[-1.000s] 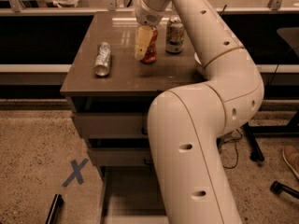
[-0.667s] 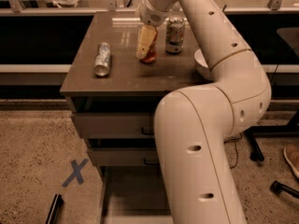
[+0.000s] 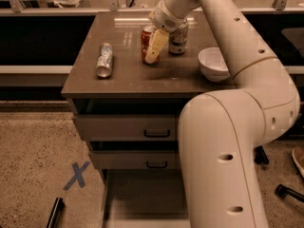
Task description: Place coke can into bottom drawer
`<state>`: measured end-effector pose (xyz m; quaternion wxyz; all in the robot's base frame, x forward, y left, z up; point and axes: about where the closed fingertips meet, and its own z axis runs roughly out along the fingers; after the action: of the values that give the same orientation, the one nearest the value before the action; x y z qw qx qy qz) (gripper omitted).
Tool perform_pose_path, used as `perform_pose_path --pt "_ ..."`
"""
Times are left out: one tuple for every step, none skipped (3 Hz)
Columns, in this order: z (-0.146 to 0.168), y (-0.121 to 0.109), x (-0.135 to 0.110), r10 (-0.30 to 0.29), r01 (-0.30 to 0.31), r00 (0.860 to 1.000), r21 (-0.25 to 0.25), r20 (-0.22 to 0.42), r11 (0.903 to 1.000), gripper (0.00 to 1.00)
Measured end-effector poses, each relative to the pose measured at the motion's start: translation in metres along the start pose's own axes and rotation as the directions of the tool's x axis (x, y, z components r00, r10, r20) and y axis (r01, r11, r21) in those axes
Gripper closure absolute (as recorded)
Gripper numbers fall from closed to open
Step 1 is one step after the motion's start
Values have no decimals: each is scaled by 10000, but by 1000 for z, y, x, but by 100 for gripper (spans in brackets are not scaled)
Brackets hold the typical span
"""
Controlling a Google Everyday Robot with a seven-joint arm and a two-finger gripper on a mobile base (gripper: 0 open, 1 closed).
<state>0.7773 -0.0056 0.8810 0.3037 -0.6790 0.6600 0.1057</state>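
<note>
The coke can (image 3: 147,38), red with a silver top, stands upright on the brown cabinet top (image 3: 128,75), near the middle towards the back. My gripper (image 3: 154,51) reaches down from the upper right and sits right at the can, overlapping its right side. The can rests on the top. The bottom drawer (image 3: 142,196) is pulled out below the two upper drawers, and the part of its flat floor that shows holds nothing. My big white arm hides its right part.
A pale can (image 3: 178,36) stands just behind and right of the coke can. A silver can (image 3: 104,59) lies on its side at the left. A white bowl (image 3: 213,63) sits at the right. A blue tape X (image 3: 76,175) and a black object (image 3: 54,213) are on the floor.
My gripper has shifted slightly right, so the red can now shows at its left. My arm's elbow has swung aside, uncovering the white bowl.
</note>
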Motion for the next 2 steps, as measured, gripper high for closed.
perform_pose_path --pt "5 0 0 -10 10 10000 -41 -5 10000 18" --pt "10 0 -1 -14 14 10000 -82 7 10000 42"
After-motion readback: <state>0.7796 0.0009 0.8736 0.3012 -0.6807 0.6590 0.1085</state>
